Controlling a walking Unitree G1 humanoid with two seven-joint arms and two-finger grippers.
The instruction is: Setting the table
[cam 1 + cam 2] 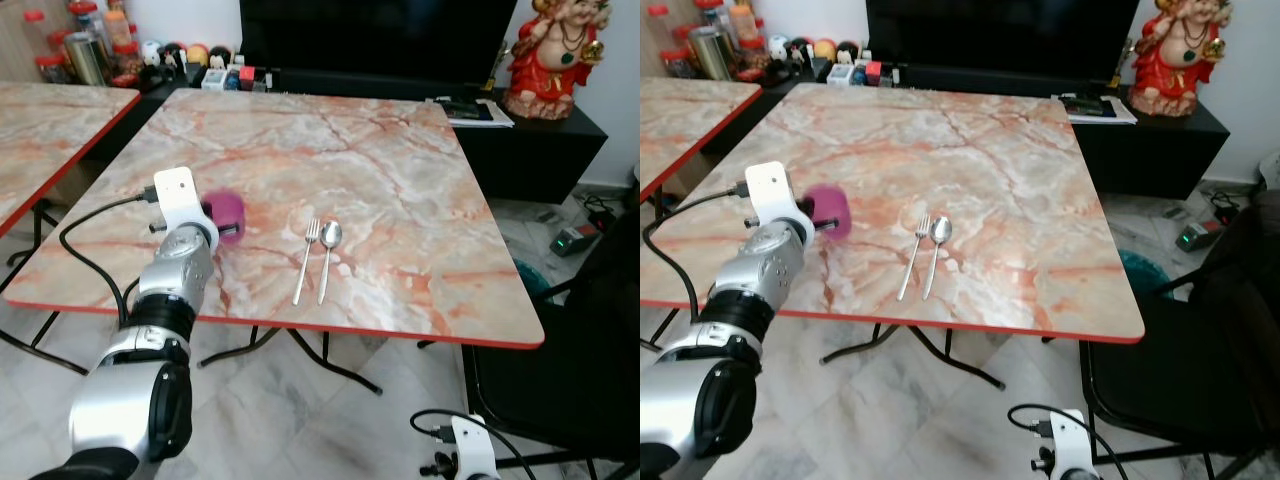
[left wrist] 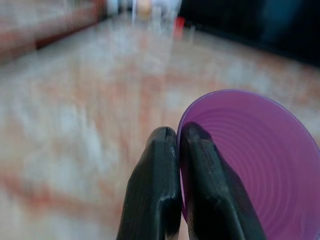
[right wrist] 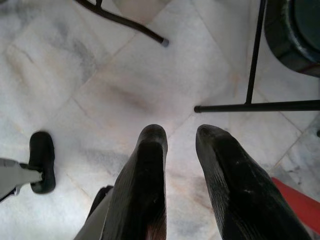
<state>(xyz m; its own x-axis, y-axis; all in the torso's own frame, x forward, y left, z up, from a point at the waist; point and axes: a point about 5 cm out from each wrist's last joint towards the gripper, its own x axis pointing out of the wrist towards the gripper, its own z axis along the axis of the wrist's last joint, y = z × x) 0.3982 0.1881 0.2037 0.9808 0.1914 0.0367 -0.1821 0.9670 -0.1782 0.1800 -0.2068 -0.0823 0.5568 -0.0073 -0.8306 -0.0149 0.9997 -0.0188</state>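
A purple plastic cup (image 1: 229,212) hangs just above the marble table (image 1: 380,170) near its front left edge. My left gripper (image 2: 178,137) is shut on the cup (image 2: 250,165), its two fingers pinching the rim, one inside and one outside. To the right of the cup a fork (image 1: 306,260) and a spoon (image 1: 328,256) lie side by side on the table. My right gripper (image 3: 180,137) hangs low over the floor with its fingers a little apart and nothing between them.
A second marble table (image 1: 50,120) stands to the left. A black TV cabinet (image 1: 540,140) with a red figurine (image 1: 548,55) lines the far wall, jars and small toys (image 1: 190,55) on its left part. A dark chair (image 1: 580,370) stands at the right.
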